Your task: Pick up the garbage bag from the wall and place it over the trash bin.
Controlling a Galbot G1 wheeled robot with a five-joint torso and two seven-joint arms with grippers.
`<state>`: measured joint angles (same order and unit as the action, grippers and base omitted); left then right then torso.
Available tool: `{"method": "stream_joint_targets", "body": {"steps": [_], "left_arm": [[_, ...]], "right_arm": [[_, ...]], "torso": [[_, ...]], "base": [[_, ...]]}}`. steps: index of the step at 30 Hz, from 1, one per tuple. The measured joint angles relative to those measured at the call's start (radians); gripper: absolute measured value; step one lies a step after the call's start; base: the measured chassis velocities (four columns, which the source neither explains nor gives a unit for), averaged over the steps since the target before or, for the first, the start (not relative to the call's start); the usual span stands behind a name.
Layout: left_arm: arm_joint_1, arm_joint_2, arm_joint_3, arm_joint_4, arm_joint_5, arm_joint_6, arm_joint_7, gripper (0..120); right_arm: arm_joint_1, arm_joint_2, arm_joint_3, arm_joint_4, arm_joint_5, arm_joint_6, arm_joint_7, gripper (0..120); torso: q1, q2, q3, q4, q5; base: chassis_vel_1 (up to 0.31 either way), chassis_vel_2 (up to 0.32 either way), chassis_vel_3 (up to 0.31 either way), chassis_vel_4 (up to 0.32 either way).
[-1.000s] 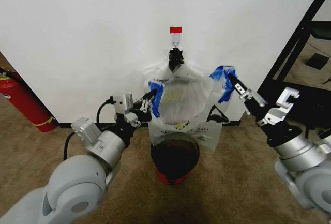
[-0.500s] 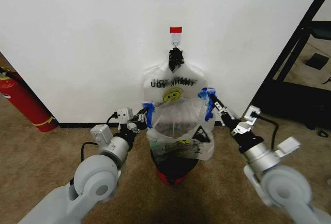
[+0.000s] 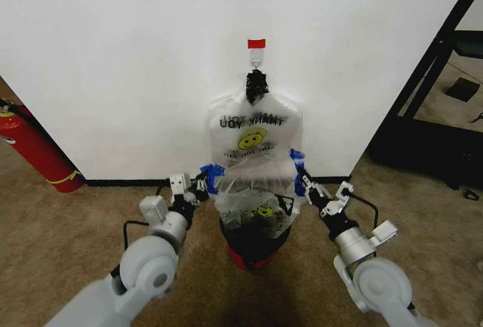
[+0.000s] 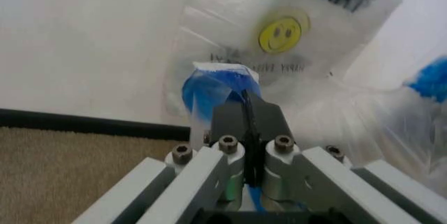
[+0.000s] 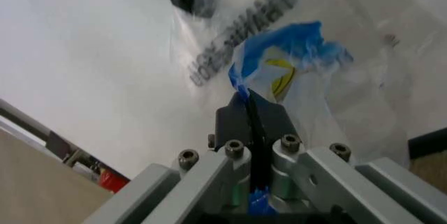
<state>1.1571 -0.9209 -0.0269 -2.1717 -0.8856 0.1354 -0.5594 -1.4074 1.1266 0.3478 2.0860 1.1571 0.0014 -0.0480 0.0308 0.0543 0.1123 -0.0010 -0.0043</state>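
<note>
head view: the garbage bag (image 3: 253,202) is stretched between the two grippers and now sits low, its mouth right at the rim of the red trash bin (image 3: 255,242). a second ago it was held up at the height of the smiley bag, with the arms spread wide; since then both arms have come down and inward, and the smiley bag (image 3: 255,132) behind is uncovered again, hanging from the hook (image 3: 256,61) under the red tape strip (image 3: 256,43) on the wall (image 3: 113,55). i judge the bag is off the wall and the task is in its last stretch: the opening is over the bin but not yet visibly pulled around the rim. the left gripper (image 3: 202,183) and the right gripper (image 3: 302,184) each pinch a blue patch at the bag's edge. a red fire extinguisher (image 3: 32,149) stands well apart to the left.

left wrist view: the left gripper's jaws are closed tight on a bunched blue corner of the garbage bag (image 4: 218,85). behind, the smiley bag shows a yellow face, mirrored "thank" above it, and small print below too fine to read.

right wrist view: the right gripper's jaws are likewise clamped on a blue fold (image 5: 286,59); mirrored black lettering, seemingly "thank you", runs across the bag behind.
</note>
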Motion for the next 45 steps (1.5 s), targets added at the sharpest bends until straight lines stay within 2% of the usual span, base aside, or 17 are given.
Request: {"method": "stream_joint_targets", "body": {"steps": [4, 9, 14, 20, 24, 30, 34, 38, 45], "left_arm": [[0.006, 0.001, -0.006, 0.007, 0.057, -0.019, 0.028, 0], [-0.001, 0.019, -0.031, 0.012, 0.064, -0.024, 0.031, 0], [0.029, 0.043, -0.052, -0.055, 0.054, -0.020, 0.028, 0], [0.055, 0.051, -0.056, -0.092, 0.051, -0.016, 0.029, 0], [0.076, 0.031, -0.032, -0.070, 0.072, -0.020, 0.029, 0], [0.106, -0.037, 0.032, 0.041, 0.139, -0.045, 0.028, 0], [0.122, -0.046, 0.039, 0.044, 0.151, -0.046, 0.019, 0], [0.178, -0.021, 0.034, 0.007, 0.184, -0.039, 0.008, 0], [0.217, -0.022, 0.040, 0.035, 0.213, -0.024, -0.006, 0]], "right_arm": [[-0.007, 0.027, -0.043, -0.010, -0.040, 0.006, -0.003, 0], [-0.015, 0.047, -0.071, -0.040, -0.084, 0.021, -0.003, 0], [-0.029, 0.064, -0.059, 0.019, -0.052, 0.025, 0.021, 0], [-0.071, 0.066, -0.046, 0.063, -0.043, 0.024, 0.035, 0], [-0.089, 0.059, -0.031, 0.036, -0.062, 0.029, 0.048, 0], [-0.114, 0.048, -0.006, 0.009, -0.076, 0.032, 0.122, 0], [-0.135, 0.046, -0.008, 0.031, -0.102, 0.016, 0.149, 0], [-0.202, 0.022, 0.006, 0.068, -0.153, -0.022, 0.217, 0], [-0.230, 0.040, -0.015, 0.032, -0.214, -0.095, 0.311, 0]], "torso": [[0.000, 0.000, 0.000, 0.0000, -0.0001], [0.000, 0.000, 0.000, -0.0001, 0.0001], [0.000, 0.000, 0.000, 0.0000, 0.0000], [0.000, 0.000, 0.000, -0.0002, 0.0001], [0.000, 0.000, 0.000, -0.0001, 0.0002], [0.000, 0.000, 0.000, -0.0001, 0.0001], [0.000, 0.000, 0.000, -0.0001, 0.0003], [0.000, 0.000, 0.000, 0.0001, 0.0002], [0.000, 0.000, 0.000, 0.0000, 0.0002]], "base": [[0.000, 0.000, 0.000, 0.000], [0.000, 0.000, 0.000, 0.000], [0.000, 0.000, 0.000, 0.000], [0.000, 0.000, 0.000, 0.000], [0.000, 0.000, 0.000, 0.000], [0.000, 0.000, 0.000, 0.000], [0.000, 0.000, 0.000, 0.000], [0.000, 0.000, 0.000, 0.000], [0.000, 0.000, 0.000, 0.000]]}}
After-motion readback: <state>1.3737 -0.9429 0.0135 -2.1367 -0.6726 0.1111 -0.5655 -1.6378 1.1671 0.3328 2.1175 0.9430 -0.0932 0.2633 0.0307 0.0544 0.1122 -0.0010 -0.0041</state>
